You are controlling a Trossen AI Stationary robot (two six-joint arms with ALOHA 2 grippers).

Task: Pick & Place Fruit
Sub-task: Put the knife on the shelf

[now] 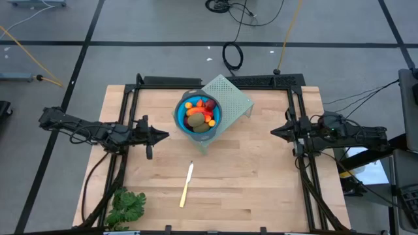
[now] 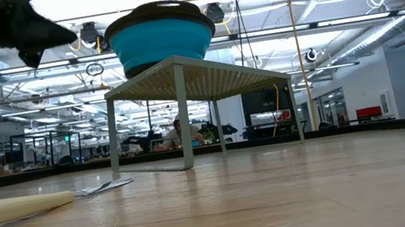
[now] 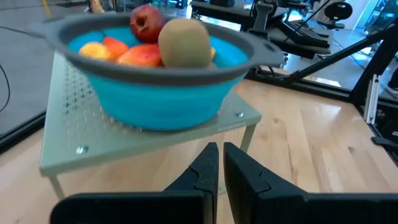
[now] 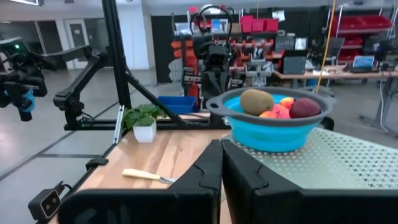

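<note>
The fruit (image 1: 199, 114) lies piled in a blue bowl (image 1: 179, 121) with a grey rim. The bowl stands on a pale green perforated rack (image 1: 232, 98) at the table's far middle. A brown-green oval (image 3: 185, 42), a dark red ball (image 3: 146, 20) and orange-red pieces (image 3: 140, 56) show above the bowl's rim. My left gripper (image 1: 164, 136) hangs shut above the table left of the bowl, pointing at it. My right gripper (image 1: 274, 132) hangs shut at the table's right, pointing toward the rack. Neither touches anything.
A pale cream stick with a metal tip (image 1: 187, 185) lies on the table's near middle. A leafy green bunch (image 1: 126, 207) sits at the near left corner. Black frame rails (image 1: 128, 111) run along the table's left, right and far sides.
</note>
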